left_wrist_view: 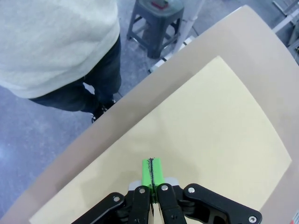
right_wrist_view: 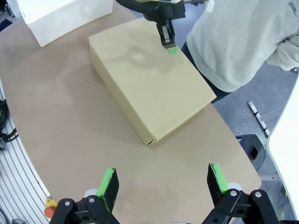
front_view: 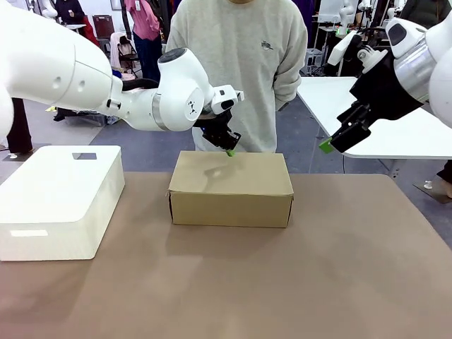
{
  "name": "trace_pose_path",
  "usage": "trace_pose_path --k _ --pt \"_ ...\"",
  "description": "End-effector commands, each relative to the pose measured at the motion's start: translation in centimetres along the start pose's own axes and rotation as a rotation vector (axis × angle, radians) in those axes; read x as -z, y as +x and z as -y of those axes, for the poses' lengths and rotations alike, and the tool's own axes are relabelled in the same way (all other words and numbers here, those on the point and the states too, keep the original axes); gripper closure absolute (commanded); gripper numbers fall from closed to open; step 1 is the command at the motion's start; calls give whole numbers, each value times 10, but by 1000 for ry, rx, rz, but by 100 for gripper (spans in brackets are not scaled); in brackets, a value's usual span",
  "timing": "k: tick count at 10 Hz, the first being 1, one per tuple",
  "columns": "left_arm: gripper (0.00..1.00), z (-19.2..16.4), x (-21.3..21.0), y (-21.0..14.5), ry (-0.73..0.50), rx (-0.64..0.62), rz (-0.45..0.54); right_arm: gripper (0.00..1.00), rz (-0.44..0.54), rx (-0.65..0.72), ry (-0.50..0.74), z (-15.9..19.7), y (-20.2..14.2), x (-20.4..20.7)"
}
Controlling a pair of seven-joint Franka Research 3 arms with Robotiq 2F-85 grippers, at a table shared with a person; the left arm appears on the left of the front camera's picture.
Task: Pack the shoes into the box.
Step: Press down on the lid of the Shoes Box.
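Box (front_view: pixel 231 187): frame centre, lid down. Left gripper (front_view: pixel 229 150): jaws pressed together, empty, at lid's far edge. Right gripper (front_view: pixel 337 143): jaws wide, upper right. Risk: pads slipping off lid.

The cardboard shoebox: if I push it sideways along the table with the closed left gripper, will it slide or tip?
The cardboard shoebox is low and wide with its lid shut flat, so it will probably slide, not tip. The table looks smooth, which favours sliding. The left gripper hangs at the far top edge; pushing there may dent the thin lid.
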State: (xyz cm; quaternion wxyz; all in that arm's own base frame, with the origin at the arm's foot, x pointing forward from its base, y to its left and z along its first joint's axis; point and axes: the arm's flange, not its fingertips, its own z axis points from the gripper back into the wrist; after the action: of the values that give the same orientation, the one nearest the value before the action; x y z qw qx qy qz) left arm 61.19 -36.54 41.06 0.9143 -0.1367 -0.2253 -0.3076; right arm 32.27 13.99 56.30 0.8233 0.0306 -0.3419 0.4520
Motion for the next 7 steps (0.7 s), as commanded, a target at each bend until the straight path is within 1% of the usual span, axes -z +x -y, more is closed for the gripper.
trace_pose_path --k 1,4,5,6,7 --pt "100 -2 10 6 11 -28 -32 0 -6 15 -10 -2 0 1" --pt "100 -7 25 -1 4 -51 -76 0 -6 15 -10 -2 0 1" --pt "100 -9 20 -1 13 -56 -66 0 -6 15 -10 -2 0 1" --pt "100 -8 7 -1 34 -63 -45 0 -6 15 -10 -2 0 1" --pt "100 -6 -14 -3 92 -91 -23 0 -6 15 -10 -2 0 1"
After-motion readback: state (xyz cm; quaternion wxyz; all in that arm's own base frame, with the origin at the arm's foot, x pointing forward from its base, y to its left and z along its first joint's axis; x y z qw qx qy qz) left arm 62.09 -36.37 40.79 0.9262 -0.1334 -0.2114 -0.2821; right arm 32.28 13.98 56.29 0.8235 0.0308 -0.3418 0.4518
